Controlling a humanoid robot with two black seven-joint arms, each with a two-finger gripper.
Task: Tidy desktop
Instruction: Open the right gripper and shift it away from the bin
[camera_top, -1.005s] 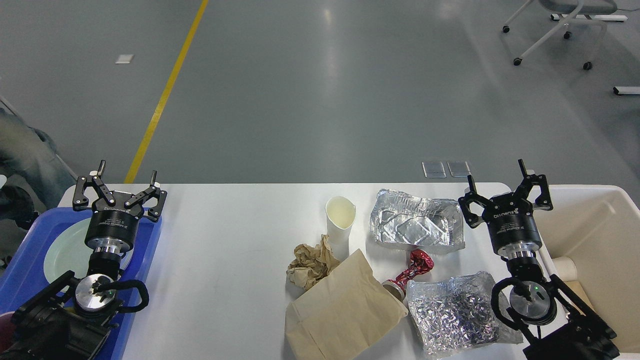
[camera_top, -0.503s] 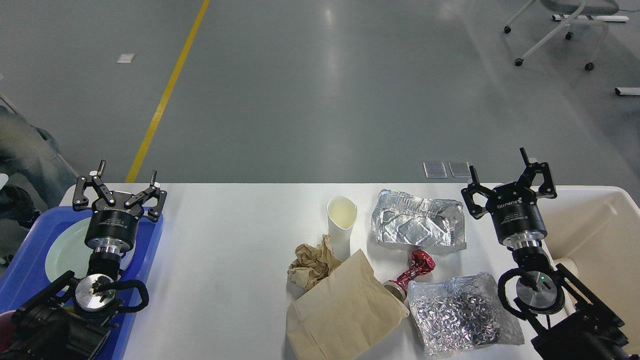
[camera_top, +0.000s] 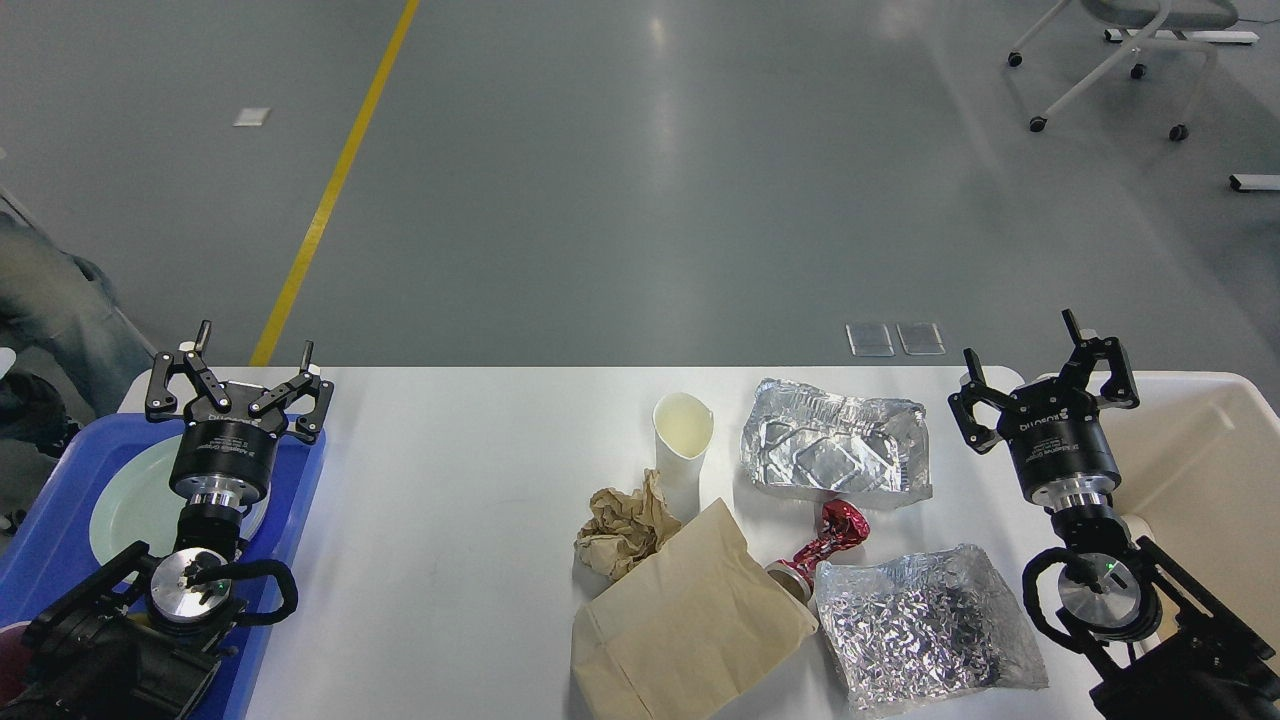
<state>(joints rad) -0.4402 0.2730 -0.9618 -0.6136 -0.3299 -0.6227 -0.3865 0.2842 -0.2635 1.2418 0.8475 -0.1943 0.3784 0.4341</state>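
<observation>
Right pincer (camera_top: 1036, 376) has shifted right since the earlier frames; it now sits over the desk's right edge, at the lip of the cream bin (camera_top: 1205, 470). Fingers spread, nothing held. Left pincer (camera_top: 240, 372) hasn't moved: also spread and empty, above the far right corner of the blue tray (camera_top: 60, 520), which holds a pale plate (camera_top: 125, 505).

White desk (camera_top: 460, 480) fills the lower part of my head view, tray overlapping its left end, bin against its right end. Left half of it is bare. Clutter is all right of centre:
- white paper cup (camera_top: 682, 440), upright
- crumpled brown paper wad (camera_top: 625, 525), just in front-left of the cup
- flat brown paper bag (camera_top: 685, 620) at the near edge, overlapping the wad
- dented foil tray (camera_top: 835, 452), right of the cup
- crushed red can, between the foil tray and the bag
- crinkled foil sheet (camera_top: 925, 625), near right, just beside my right arm

Beyond the desk: grey floor, yellow line (camera_top: 330, 180), chair base (camera_top: 1110, 60) far right.
</observation>
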